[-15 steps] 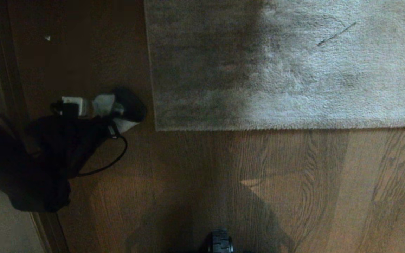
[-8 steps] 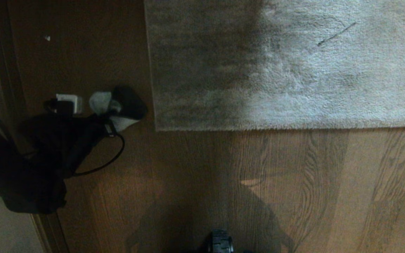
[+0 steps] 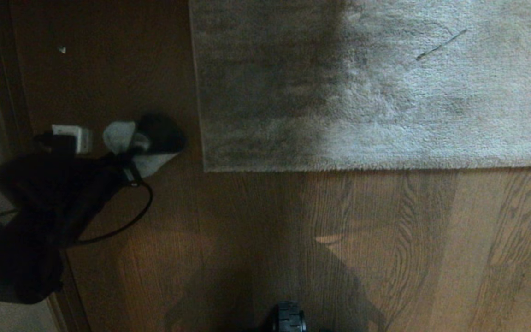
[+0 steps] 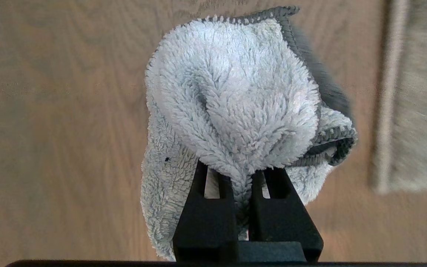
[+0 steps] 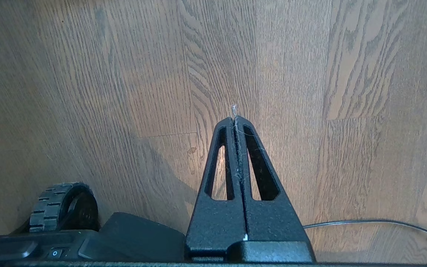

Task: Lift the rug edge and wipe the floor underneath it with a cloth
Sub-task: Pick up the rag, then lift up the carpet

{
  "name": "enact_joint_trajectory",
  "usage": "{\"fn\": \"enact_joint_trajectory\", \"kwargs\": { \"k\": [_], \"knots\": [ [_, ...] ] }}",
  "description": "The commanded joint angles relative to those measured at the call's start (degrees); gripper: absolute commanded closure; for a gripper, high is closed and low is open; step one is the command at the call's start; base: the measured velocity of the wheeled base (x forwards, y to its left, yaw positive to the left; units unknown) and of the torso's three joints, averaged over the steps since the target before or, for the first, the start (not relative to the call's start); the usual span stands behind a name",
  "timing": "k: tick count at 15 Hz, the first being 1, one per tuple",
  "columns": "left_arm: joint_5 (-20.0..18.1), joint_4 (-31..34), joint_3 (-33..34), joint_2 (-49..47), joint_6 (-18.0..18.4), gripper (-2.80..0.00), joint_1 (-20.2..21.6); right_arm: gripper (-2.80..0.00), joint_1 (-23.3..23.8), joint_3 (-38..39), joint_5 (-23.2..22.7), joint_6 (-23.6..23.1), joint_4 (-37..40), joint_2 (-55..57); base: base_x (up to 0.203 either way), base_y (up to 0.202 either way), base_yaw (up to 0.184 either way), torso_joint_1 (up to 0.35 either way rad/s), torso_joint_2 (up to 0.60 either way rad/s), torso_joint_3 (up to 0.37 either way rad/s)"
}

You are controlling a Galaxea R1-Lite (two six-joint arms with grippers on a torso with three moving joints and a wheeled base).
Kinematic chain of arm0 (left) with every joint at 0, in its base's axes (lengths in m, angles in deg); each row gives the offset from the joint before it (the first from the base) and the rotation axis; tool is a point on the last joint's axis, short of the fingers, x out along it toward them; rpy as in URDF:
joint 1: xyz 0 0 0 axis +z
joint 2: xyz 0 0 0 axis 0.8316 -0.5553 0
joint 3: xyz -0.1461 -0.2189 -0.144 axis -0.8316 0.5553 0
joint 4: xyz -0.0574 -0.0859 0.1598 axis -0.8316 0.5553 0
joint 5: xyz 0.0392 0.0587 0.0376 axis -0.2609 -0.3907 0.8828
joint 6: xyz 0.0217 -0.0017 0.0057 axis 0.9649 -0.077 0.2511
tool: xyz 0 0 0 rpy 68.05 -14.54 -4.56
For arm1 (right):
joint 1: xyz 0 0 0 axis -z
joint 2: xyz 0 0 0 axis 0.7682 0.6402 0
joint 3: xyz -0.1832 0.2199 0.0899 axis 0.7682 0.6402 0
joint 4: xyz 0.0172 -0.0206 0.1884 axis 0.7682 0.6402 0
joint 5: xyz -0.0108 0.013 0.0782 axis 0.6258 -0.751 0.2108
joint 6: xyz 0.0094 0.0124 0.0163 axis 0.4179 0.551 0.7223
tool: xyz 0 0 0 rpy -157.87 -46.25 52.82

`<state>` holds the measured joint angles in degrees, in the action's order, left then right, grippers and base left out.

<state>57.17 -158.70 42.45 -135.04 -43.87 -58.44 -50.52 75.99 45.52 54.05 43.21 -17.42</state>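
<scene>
Pinching the cloth (image 4: 232,104) between nearly closed fingers, the left gripper (image 3: 138,143) is seen at nine o'clock in the head view, over the floor (image 3: 256,240), just beside the rug edge (image 3: 203,138) at its three o'clock. The rug edge lies flat. The right gripper (image 5: 234,120) is held fully closed and empty above bare floor, near a wheel (image 5: 63,205).

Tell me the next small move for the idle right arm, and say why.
Probably bring the right hand, shut and empty above the brown wood-grain floor, to the grey-beige rug's near edge to lift it. The rug lies flat, and the left hand already grips the fluffy pale grey cloth beside its corner.
</scene>
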Motion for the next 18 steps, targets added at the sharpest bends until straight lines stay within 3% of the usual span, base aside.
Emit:
{"fn": "enact_joint_trajectory", "kwargs": {
  "k": [1,4,11,18],
  "knots": [
    [0.06,-2.74,5.31,5.95,0.2,0.0,0.04,0.0,-0.02,0.0,0.01,0.03,-0.02,-0.02,0.0,0.0,0.0,0.0,0.0,0.0],
    [0.02,-2.74,10.8,11.68,0.96,0.0,0.09,0.0,-0.02,0.0,0.01,0.03,-0.02,-0.02,0.0,0.0,0.0,0.0,0.0,0.0],
    [0.08,-1.91,14.96,20.61,3.02,0.0,0.12,0.0,-0.02,0.0,0.01,0.03,-0.02,-0.02,0.0,0.0,0.0,0.0,0.0,0.0],
    [-0.36,15.79,17.55,34.42,3.57,0.0,0.15,0.0,-0.02,0.0,0.01,0.03,-0.02,-0.02,0.0,0.0,0.0,0.0,0.0,0.0]
  ]
}}
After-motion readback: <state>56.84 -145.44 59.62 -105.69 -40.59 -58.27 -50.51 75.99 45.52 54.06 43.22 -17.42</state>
